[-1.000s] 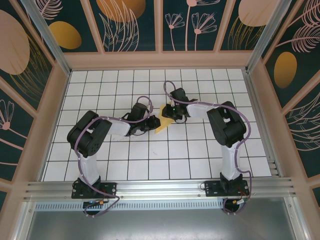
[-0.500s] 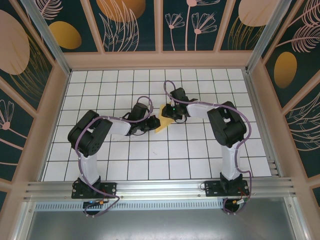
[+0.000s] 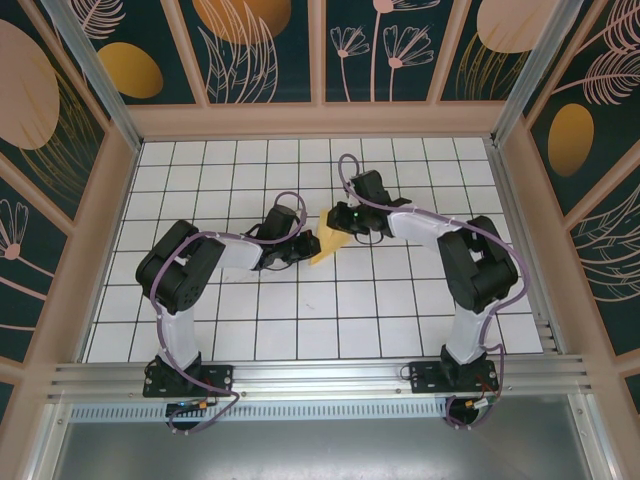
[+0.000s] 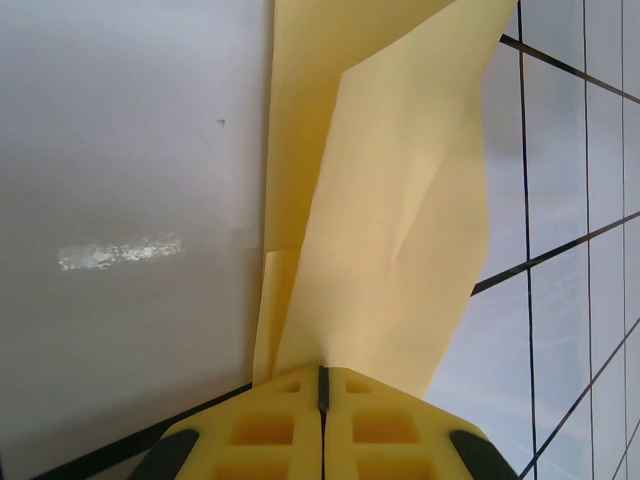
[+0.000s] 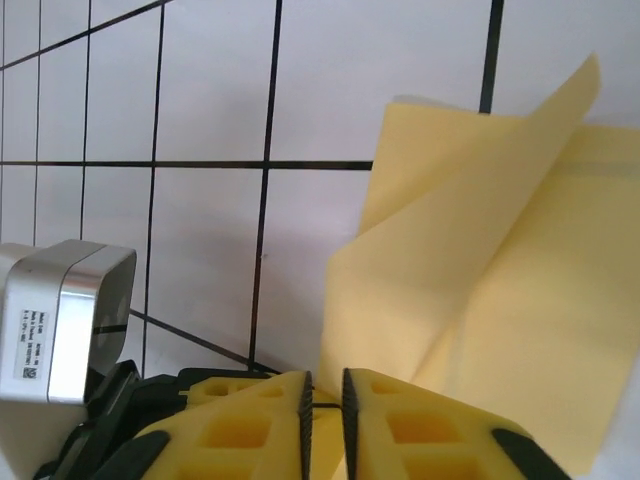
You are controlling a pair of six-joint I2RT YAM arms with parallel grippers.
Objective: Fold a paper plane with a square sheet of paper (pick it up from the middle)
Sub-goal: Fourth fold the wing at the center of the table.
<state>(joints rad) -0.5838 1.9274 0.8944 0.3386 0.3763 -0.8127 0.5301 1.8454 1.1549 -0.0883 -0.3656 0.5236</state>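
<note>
The yellow sheet of paper, folded into layered flaps, lies on the white grid table between the two arms. My left gripper holds its left end; in the left wrist view the jaws are pressed together on the paper, which extends straight from them. My right gripper is at the paper's upper right. In the right wrist view its jaws stand a narrow gap apart, and a lower corner of the paper reaches that gap.
The white grid table is walled by a tan frame at the back and sides. A silver camera housing of the left arm sits close beside my right fingers. Both arms crowd the table's middle.
The right arm swung its elbow to the right and its gripper moved slightly back, with its jaws narrowing. The left gripper kept its hold and place.
</note>
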